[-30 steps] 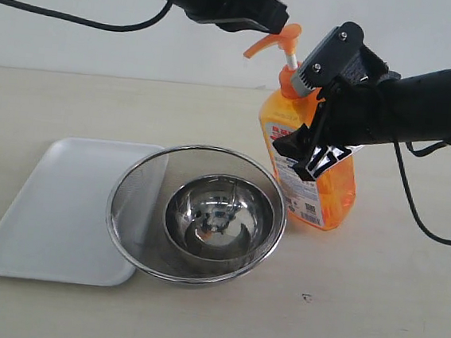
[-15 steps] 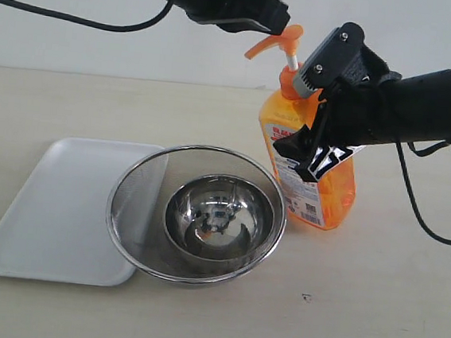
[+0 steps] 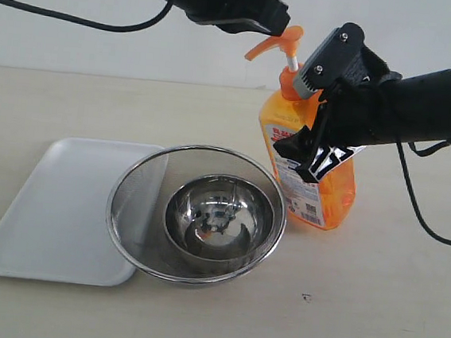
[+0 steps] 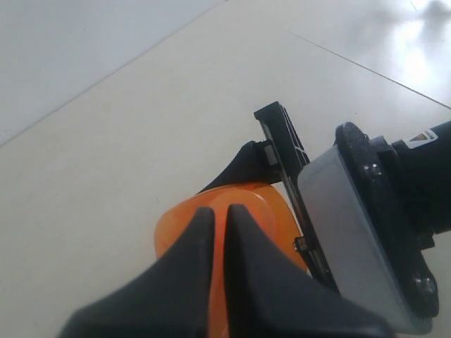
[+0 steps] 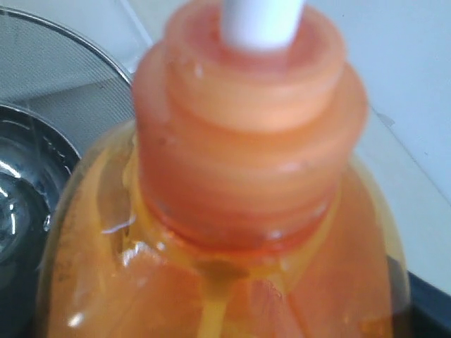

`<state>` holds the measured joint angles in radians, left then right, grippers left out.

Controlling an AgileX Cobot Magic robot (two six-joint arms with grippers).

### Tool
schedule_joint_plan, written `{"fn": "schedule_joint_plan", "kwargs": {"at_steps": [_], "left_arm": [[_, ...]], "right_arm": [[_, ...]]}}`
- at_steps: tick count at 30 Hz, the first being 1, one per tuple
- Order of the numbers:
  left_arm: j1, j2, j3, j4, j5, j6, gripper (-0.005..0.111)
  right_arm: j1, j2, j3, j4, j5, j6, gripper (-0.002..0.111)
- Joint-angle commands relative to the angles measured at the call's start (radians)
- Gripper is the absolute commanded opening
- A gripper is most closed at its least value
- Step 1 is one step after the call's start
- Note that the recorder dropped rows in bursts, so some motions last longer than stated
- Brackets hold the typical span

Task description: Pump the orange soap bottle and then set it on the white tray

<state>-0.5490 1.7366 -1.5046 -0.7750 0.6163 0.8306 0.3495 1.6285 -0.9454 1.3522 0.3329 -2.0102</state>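
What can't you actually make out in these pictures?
- Exterior view: the right pincer hides part of the orange soap bottle; the label print is too small to read.
- Exterior view: the mesh strainer hides the white tray right edge.
- Left wrist view: the left pincer covers the pump head; contact unclear.
- Right wrist view: a blurred bottle neck fills it.

orange soap bottle (image 5: 232, 239): fills most of the frame, seen close from above its shoulder, blurred, translucent with liquid inside.
collar (image 5: 246, 134): orange and ridged, ringing the bottle's neck.
white stem (image 5: 262, 20): rises from the middle of the collar.
mesh strainer (image 5: 77, 77): just beside the bottle.
steel bowl (image 5: 14, 197): shiny, sitting inside the strainer.
worktop (image 5: 416, 84): pale, on the bottle's other side.
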Motion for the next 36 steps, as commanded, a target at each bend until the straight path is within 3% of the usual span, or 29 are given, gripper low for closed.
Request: {"fn": "schedule_joint_plan", "kwargs": {"at_steps": [1,36], "left_arm": [[-0.010,0.035,0.016,0.031,0.046,-0.009,0.005],[-0.010,0.035,0.016,0.031,0.046,-0.009,0.005]], "right_arm": [[0.009,-0.011,-0.003,-0.027,0.079,-0.011,0.000],[0.009,-0.011,-0.003,-0.039,0.073,0.006,0.000]]}}
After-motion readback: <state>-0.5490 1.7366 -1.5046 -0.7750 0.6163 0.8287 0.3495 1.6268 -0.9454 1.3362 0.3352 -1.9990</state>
